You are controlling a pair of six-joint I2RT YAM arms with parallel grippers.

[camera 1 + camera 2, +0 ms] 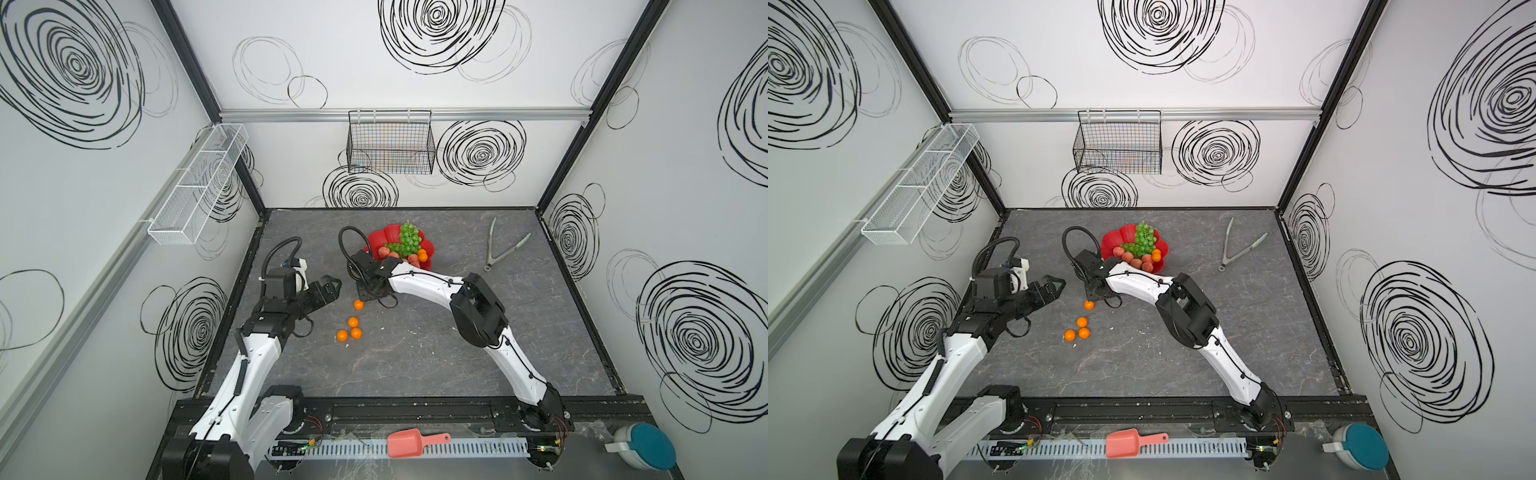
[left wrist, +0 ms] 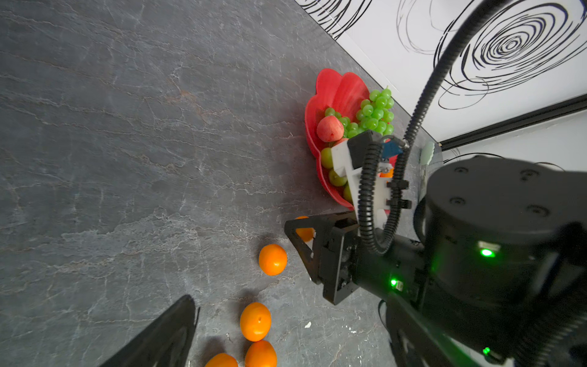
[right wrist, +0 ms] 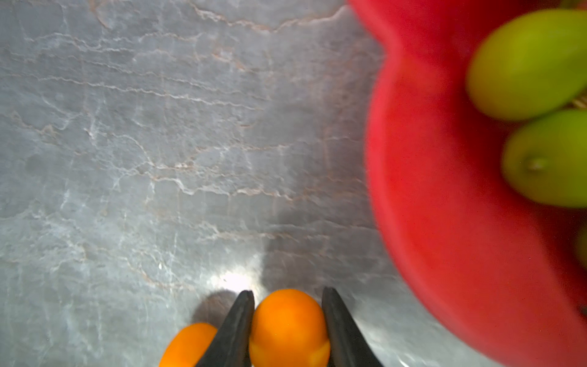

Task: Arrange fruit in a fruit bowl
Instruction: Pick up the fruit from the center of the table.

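The tangerine (image 3: 289, 327) in hand looks like a small, light, hard toy. Its round, glossy skin would likely squirt out of a careless pinch. The safest hold is across its widest middle, and that is where the right gripper (image 3: 288, 290) has it: one black finger lies against each flank, so the gripper appears closed on the fruit. Whether the tangerine is off the grey surface (image 1: 457, 353) I cannot tell. In both top views the gripper's body hides it, just left of centre and at the lower left of the red fruit bowl (image 1: 376, 239).

Four loose tangerines (image 1: 353, 322) lie lower in the frame, one nearly touching a finger. The bowl already holds the grapes (image 1: 409, 239), peaches (image 1: 384, 251) and pears (image 3: 527, 63).

The right arm rises from the lower right and folds at a raised elbow. Its white forearm runs leftward to a wrist pitched steeply down. The left gripper (image 1: 332, 289) hovers left of it, pointing rightward, with its jaws apart and empty.
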